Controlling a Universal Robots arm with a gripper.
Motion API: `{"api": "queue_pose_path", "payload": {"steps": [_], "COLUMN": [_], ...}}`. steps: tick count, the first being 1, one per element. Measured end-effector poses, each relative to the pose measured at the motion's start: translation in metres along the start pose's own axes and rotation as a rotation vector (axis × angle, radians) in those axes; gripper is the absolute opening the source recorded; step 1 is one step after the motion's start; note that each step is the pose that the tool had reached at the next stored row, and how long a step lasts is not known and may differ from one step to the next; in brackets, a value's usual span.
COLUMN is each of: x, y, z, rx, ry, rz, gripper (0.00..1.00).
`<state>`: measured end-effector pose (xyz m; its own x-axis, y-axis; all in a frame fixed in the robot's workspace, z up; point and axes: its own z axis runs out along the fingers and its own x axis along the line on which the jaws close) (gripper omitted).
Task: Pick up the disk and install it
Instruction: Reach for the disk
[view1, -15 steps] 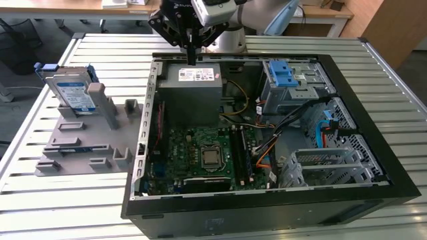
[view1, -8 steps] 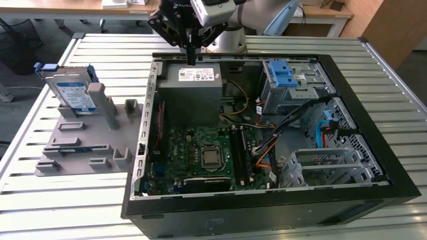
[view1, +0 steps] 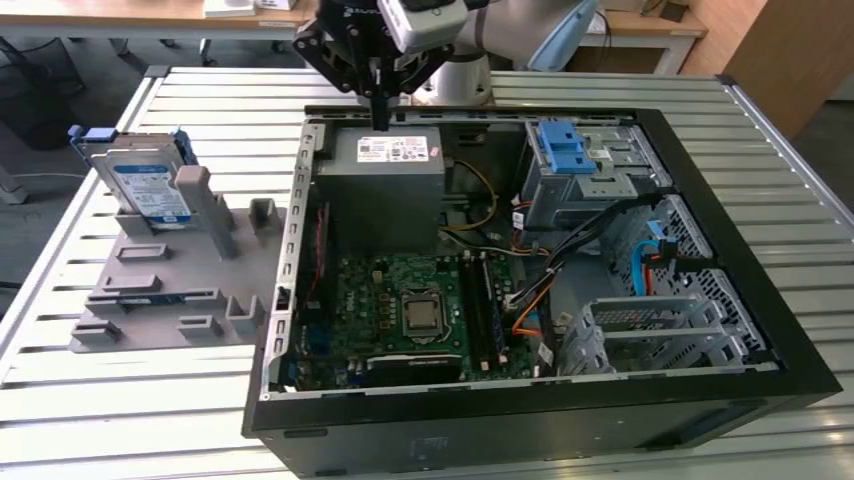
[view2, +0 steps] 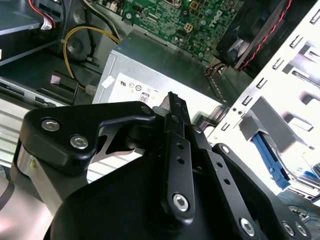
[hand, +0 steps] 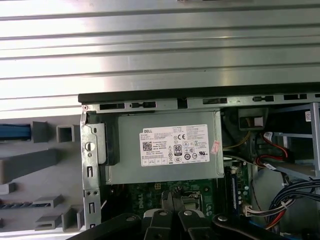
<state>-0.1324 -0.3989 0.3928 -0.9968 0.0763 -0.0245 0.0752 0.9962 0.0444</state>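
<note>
In the exterior view the arm (view1: 514, 35) is cut off by the picture's upper edge. The lower part of the disk (view1: 144, 185) is hidden behind the posts of the grey stand (view1: 167, 290) that holds it upright. In the second wrist view the claw's own black linkage covers much of the scene beneath it.

The claw (view1: 383, 118) has its 2 fingers pressed together tip to tip and grips nothing, as both wrist views also show (view2: 172, 102) (hand: 173, 197). It hangs over the grey power supply box (view1: 387, 200) inside the open computer case (view1: 534, 410). Whether the tip touches the box is hard to make out.

The disk stands outside the case on the slatted counter (view1: 174, 420), toward the exterior view's left, well apart from the claw.
</note>
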Motion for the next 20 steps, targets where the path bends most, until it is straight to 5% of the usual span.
{"api": "queue_pose_path", "payload": {"steps": [20], "x": [0.0072], "y": [-0.0006], "z": [0.0010], "rx": [0.0000], "ry": [0.0003], "rz": [0.000], "gripper": [0.11]}}
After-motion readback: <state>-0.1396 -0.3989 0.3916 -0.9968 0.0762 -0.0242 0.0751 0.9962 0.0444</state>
